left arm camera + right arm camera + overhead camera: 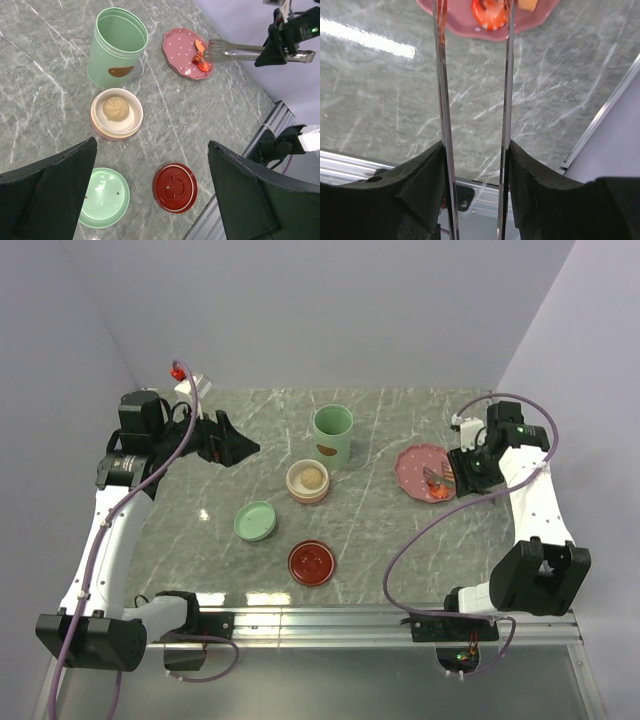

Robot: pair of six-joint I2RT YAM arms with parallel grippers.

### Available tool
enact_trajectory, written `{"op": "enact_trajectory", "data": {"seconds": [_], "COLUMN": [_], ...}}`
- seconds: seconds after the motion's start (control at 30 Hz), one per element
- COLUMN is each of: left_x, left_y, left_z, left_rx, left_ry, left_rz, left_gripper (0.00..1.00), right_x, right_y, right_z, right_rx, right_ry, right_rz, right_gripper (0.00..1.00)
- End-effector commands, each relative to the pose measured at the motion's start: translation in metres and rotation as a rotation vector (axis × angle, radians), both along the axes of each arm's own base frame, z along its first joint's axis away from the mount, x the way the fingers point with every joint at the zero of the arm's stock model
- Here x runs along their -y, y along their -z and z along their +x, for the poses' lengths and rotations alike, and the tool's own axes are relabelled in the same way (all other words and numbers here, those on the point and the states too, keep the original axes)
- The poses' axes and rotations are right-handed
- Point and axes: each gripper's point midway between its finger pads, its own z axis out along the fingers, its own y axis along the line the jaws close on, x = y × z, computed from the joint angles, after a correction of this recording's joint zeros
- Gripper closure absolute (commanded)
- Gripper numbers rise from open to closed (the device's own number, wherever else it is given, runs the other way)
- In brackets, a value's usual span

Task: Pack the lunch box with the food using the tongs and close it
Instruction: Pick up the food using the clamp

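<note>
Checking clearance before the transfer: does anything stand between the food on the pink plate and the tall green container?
Nothing visible does: only bare table separates the food from the green container; the bun bowl sits aside.

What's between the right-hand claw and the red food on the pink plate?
Only the silver tongs. The right gripper clamps their two arms, which run above the table to the food on the pink plate. The right wrist view shows it.

A pink plate [412, 464] sits near the right edge of the grey marble table [260, 440].
</note>
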Motion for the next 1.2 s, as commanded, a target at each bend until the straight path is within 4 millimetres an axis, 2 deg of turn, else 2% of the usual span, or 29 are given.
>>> {"op": "enact_trajectory", "data": {"seconds": [0.0, 0.1, 0.57, 1.03, 1.17], "left_x": [0.0, 0.0, 0.0, -0.001, -0.001], "left_y": [-0.02, -0.023, -0.017, -0.014, -0.014], "left_z": [-0.002, -0.002, -0.001, 0.005, 0.005], "left_rx": [0.076, 0.081, 0.07, 0.059, 0.061], "left_ry": [0.012, 0.013, 0.008, -0.005, -0.007], "left_rz": [-0.005, -0.007, -0.01, -0.005, -0.002], "left_gripper": [0.01, 0.0, 0.01, 0.01, 0.01], "right_x": [0.009, 0.009, 0.015, 0.016, 0.015], "right_y": [0.001, 0.01, 0.019, 0.039, 0.037], "right_z": [0.008, 0.013, 0.036, 0.039, 0.038], "right_rx": [0.036, 0.006, -0.038, -0.105, -0.107], "right_ry": [-0.052, -0.049, -0.079, -0.065, -0.062], "right_rz": [-0.038, -0.022, -0.023, -0.006, 0.002], "right_gripper": [0.44, 0.42, 0.42, 0.45, 0.48]}}
